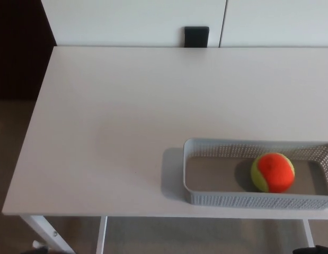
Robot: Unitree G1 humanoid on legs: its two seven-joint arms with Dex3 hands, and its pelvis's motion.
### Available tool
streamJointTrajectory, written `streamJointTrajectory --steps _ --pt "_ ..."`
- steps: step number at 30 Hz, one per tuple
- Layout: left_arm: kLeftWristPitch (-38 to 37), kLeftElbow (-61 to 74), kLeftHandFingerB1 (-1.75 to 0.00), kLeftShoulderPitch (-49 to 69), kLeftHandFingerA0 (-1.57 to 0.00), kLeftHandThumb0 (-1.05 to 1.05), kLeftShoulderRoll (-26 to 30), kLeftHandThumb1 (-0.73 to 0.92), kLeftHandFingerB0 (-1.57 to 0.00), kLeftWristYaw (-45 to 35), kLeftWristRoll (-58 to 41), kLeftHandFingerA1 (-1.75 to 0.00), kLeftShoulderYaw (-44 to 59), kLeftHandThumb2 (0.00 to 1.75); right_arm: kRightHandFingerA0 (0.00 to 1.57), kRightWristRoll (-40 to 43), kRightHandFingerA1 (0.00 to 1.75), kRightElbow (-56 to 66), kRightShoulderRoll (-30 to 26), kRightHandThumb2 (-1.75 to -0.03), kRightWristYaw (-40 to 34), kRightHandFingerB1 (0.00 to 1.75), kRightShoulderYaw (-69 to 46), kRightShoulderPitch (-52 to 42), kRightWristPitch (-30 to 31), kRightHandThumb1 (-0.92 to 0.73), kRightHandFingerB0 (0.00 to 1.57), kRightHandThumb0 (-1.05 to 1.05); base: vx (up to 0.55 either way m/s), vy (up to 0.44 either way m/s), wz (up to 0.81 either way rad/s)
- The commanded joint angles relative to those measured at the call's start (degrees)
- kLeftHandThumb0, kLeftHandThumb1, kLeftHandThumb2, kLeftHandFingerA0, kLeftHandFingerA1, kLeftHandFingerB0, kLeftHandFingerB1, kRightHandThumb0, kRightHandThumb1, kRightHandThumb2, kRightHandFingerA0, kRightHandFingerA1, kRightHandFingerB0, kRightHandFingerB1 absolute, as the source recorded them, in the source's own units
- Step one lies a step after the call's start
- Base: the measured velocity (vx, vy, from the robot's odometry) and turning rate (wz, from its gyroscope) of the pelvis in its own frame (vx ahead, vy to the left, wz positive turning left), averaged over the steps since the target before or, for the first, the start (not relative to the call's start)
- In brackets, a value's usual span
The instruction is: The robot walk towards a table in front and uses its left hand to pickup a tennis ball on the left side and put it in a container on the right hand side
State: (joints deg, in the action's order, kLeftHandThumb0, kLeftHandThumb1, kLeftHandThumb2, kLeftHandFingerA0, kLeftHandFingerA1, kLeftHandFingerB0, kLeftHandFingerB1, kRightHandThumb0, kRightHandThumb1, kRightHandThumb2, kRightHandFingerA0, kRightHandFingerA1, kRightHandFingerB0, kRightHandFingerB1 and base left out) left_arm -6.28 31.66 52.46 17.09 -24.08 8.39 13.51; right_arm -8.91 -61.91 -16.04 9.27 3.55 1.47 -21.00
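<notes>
**A:** Head view, the only one we have. Where is the tennis ball?

**B:** Lower right of the frame. The tennis ball [273,172] lies inside the grey perforated container [216,198], in its right half and down on the floor of it. Its orange side faces the camera, with yellow-green along the left edge.

**A:** And the hands?

**B:** Only dark slivers of the left hand and the right hand show at the bottom edge of the frame, so I cannot tell whether the fingers are apart or closed. Nothing is touching the ball.

**A:** What about the left of the frame?

**B:** Mostly the white table [126,116], and no other ball shows on it. A small black block [196,36] stands at the far edge, top centre, well apart from the container.

**A:** So which step is this, as you judge it?

**B:** The placing looks done — the ball is in and sits below the rim, not perched on it. What remains is a clean finish.

**A:** How do you do that well?

**B:** The container sits near the table's front edge, at the bottom of the frame, so a careless arm could nudge it toward the drop. I would keep both arms back from that edge, hold the body steady, and check that the ball lies quiet — a round ball on a flat floor rolls at the slightest knock.
</notes>
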Motion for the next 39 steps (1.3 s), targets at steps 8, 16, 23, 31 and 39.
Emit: streamJointTrajectory --steps 8,16,23,31,39 --pt "-5.92 -44.83 -0.47 -21.46 -0.30 -0.71 2.82 0.61 -0.22 3.62 3.80 -0.56 -7.97 0.93 0.53 0.14 0.61 -3.04 -0.20 -0.59 -4.82 0.43 -1.34 1.17 -0.03 -0.66 0.35 -0.27 0.00 0.000 0.00" --pt "-2.57 -70.66 -0.34 -40.29 -0.21 -0.64 -0.90 0.81 -0.19 17.23 2.89 -0.46 -5.52 0.63 0.40 -0.14 0.52 -3.35 -0.47 -0.60 -7.40 0.41 -1.51 -1.05 -0.78 -0.69 0.31 -0.32 0.00 0.000 0.00" --pt "-2.97 -79.00 -0.34 -41.94 -0.22 -0.65 -0.43 0.84 -0.17 17.43 4.12 -0.43 -7.77 0.64 0.39 0.37 0.62 -3.87 -1.35 -0.91 -6.39 0.51 -1.88 -2.36 -1.07 -0.51 0.20 -0.30 0.00 0.000 0.00" --pt "-5.08 -85.75 -0.50 -43.45 -0.01 -0.36 2.78 0.57 0.00 16.89 5.34 -0.51 -11.31 1.11 0.42 1.08 0.52 -4.55 -1.41 -0.60 -5.72 0.40 -2.78 -3.75 -1.33 -0.70 0.31 -0.30 0.00 0.000 0.00" --pt "-9.99 -89.87 -0.49 -44.30 -0.01 -0.36 4.04 0.55 0.00 17.87 4.00 -0.50 -12.77 1.10 0.41 0.33 0.52 -4.13 -1.30 -0.60 -5.98 0.41 -3.26 -4.18 -2.28 -0.70 0.33 -0.30 0.00 0.000 0.00"
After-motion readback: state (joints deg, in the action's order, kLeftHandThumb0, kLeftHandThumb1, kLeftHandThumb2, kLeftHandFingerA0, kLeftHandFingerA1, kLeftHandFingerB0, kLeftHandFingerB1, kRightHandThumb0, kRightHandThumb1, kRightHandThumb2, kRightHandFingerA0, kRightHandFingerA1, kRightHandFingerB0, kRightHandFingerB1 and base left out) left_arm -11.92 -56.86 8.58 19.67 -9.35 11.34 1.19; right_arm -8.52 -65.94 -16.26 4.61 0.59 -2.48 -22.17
